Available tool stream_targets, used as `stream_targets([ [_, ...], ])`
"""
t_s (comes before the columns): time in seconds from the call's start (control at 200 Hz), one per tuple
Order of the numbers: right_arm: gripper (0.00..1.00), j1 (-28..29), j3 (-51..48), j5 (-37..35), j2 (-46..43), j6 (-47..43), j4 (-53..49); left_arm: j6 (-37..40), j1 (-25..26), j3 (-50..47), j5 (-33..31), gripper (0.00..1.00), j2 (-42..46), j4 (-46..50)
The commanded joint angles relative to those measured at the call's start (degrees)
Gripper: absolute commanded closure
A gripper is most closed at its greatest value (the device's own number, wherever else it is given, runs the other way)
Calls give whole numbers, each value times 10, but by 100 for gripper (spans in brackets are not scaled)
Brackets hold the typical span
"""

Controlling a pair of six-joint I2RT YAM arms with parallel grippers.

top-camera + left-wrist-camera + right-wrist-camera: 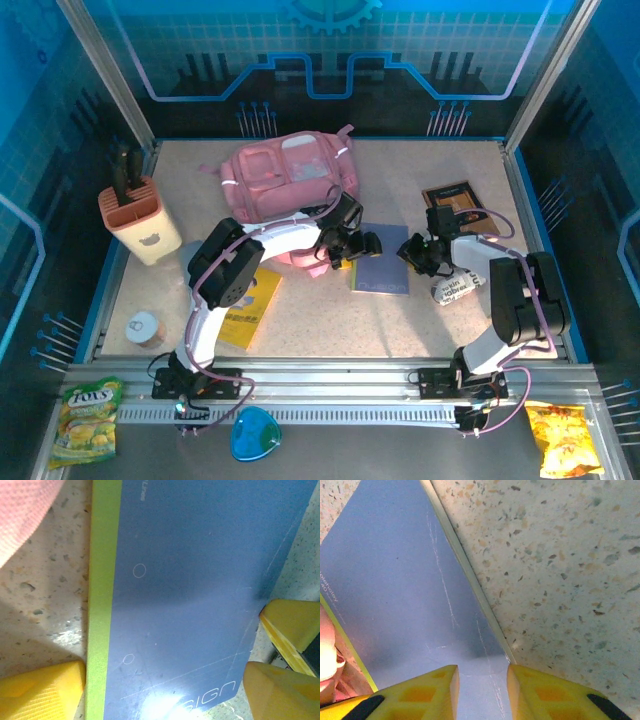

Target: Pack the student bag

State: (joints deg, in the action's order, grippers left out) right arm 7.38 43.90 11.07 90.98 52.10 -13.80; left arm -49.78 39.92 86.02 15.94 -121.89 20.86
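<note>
The student bag [285,175] lies pink and soft at the back of the table, and a corner of its fabric [22,515] shows in the left wrist view. In front of it a blue notebook [380,272] with a green spine [102,600] lies flat on the table. My left gripper [362,245] is open above the notebook's near-bag end, with one yellow finger outside the spine edge and the other over the cover. My right gripper [412,250] hovers at the notebook's right edge [470,575], jaws partly open [482,672] and nothing between them.
A peach holder with black handles [140,220] stands at the left. A yellow book [245,300] lies under the left arm, a brown book [455,200] at the back right, a tin [145,328] near the front left. Snack bags [85,418] [570,440] lie on the front rail.
</note>
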Motion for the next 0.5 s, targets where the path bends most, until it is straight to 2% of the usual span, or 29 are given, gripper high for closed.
stream_targets([
  [0.0,67,-3,-15,22,15,7,-18,27,-8,1,-76,21,-3,39],
  [0.16,68,-3,-14,25,19,6,-16,25,-12,1,-83,35,-9,33],
  [0.345,68,-3,-13,26,20,7,-17,16,-12,1,-68,36,-21,25],
  [0.495,68,-4,-15,33,20,9,-14,12,-13,-7,52,39,-20,-41],
])
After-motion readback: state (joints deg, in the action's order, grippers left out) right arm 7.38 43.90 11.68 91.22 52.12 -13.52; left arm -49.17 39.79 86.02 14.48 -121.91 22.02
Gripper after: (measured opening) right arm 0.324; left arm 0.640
